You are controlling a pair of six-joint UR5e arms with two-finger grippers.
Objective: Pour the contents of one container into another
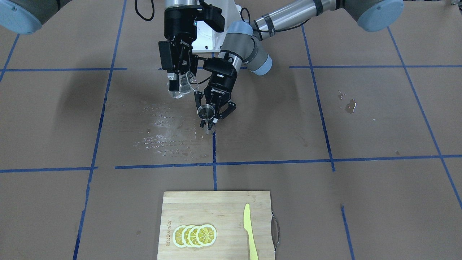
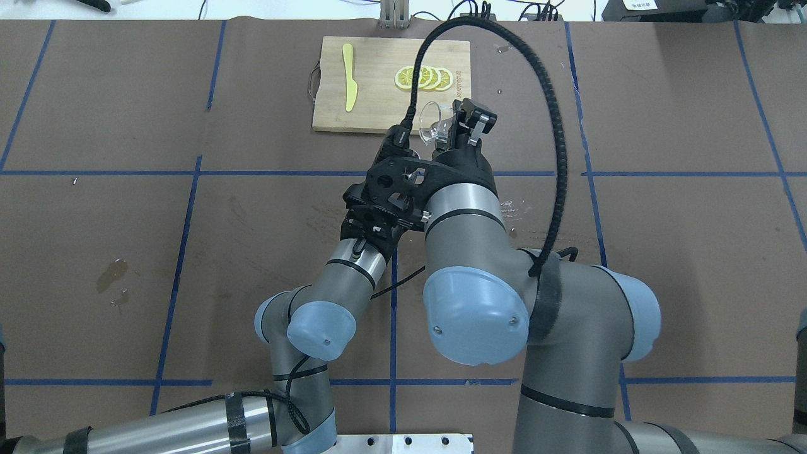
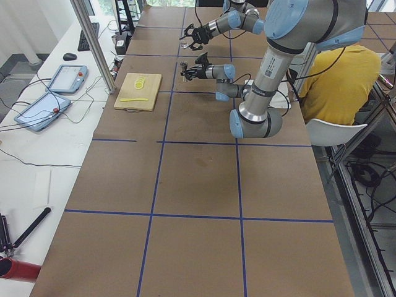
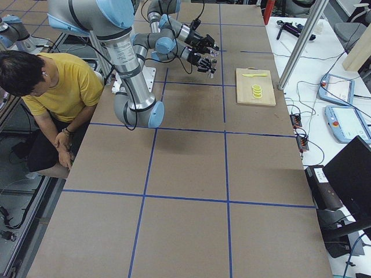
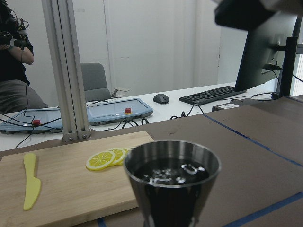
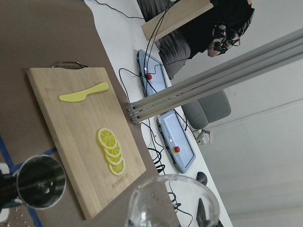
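Two grips close together near the middle of the brown counter (image 1: 361, 202). Pinches the steel jigger (image 1: 206, 112) at its narrow waist with the left gripper (image 1: 209, 121), fingers pressed in from either side. Holds it upright, low over the counter; its foot hangs clear. Shows dark liquid with bright glints in the upper cone, seen from the left wrist. Clamps the clear glass cup (image 1: 184, 88) in the right gripper (image 1: 178, 86), jaws closed on its sides. Carries it higher than the jigger and just beside it, tipped over with the mouth leaning toward the jigger. Cannot tell whether the cup holds anything. Leaves a wet patch (image 1: 162, 131) of scattered drops on the counter below and beside the pair, plus a smaller puddle (image 1: 350, 106) well apart on the robot's left. Has a bamboo cutting board (image 1: 216, 209) lying at the counter's far side from the robot, bearing four overlapping lemon slices (image 1: 195, 235) and a yellow knife (image 1: 249, 231), apart from each other.
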